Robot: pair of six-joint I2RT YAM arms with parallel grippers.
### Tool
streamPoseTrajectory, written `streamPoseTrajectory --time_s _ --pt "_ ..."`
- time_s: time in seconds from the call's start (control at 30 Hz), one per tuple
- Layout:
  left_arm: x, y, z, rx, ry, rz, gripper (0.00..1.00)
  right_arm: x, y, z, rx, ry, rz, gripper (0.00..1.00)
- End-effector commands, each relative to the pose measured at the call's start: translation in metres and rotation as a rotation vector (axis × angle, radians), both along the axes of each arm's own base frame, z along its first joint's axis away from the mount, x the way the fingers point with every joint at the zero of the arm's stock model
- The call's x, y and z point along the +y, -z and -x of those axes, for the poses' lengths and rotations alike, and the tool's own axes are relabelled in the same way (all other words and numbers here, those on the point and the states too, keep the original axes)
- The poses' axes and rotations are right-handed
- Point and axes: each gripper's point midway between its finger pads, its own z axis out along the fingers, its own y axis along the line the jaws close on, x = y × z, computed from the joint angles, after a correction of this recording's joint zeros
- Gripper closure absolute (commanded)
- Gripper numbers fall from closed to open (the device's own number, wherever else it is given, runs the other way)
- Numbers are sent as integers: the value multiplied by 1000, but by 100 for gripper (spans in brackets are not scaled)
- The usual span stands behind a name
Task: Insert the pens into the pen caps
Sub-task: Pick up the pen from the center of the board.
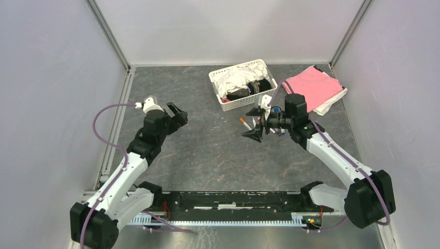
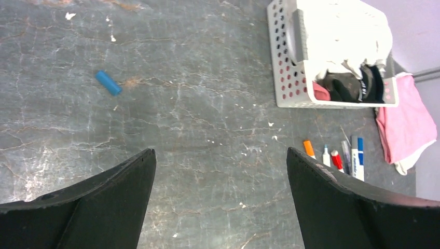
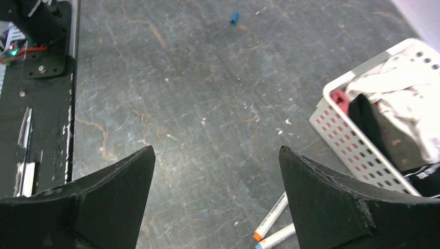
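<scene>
Several pens lie in a loose row in front of the basket: in the left wrist view an orange-ended pen [image 2: 308, 148], a red-ended pen [image 2: 337, 160] and a white and blue pen [image 2: 357, 155]. The right wrist view shows an orange-ended pen [image 3: 272, 213] and a blue-ended pen [image 3: 277, 236] just under my right gripper [image 3: 217, 150], which is open and empty. A blue pen cap [image 2: 108, 82] lies alone on the table and also shows in the right wrist view [image 3: 234, 18]. My left gripper [image 2: 220, 155] is open and empty, hovering between the cap and the pens. In the top view the left gripper [image 1: 178, 115] is mid-left and the right gripper [image 1: 252, 123] is over the pens [image 1: 243, 122].
A white perforated basket [image 1: 221, 100] with white and dark cloth stands at the back, close behind the pens. A pink cloth [image 1: 314, 87] lies at the back right. Grey walls with metal rails enclose the table. A black base bar [image 1: 233, 199] runs along the near edge.
</scene>
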Motion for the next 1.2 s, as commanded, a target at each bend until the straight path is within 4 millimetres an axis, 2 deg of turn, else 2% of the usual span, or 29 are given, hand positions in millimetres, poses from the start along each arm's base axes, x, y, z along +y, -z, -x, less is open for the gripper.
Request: streamPoseTrajectory --time_s 0.0,0.17,0.3,0.33,0.43,0.57,0.63,0.67,0.8,0.93,1.1,1.17 --pt "-8 11 -10 63 80 60 0 2 4 17 -33 -66 -53 5" --pt "-6 35 -19 174 43 94 1 -2 14 16 -42 -47 -23 5" --pt "11 49 -27 267 -42 7 7 -3 17 13 -28 -42 -5 6" --pt "18 53 -30 284 -70 -26 13 -3 18 13 -27 -38 -2 5" --pt "36 60 -42 320 -138 -79 19 -3 20 14 -16 -40 -5 6" --pt "47 64 -58 379 -211 -122 27 -3 20 13 -13 -36 0 6" --pt "55 69 -60 420 -277 -133 44 -4 20 13 -18 -33 1 6" --pt "57 75 -59 440 -305 -136 49 -4 20 13 -20 -30 2 6" --pt "62 89 -62 470 -341 -150 50 -6 22 8 -27 -10 19 6" --pt "64 94 -66 488 -337 -174 50 -13 30 -2 -29 31 67 6" --pt "65 92 -64 477 -286 -213 48 -37 42 -35 -29 225 147 7" --pt "67 95 -63 479 -282 -229 47 -43 47 -43 -9 266 160 8"
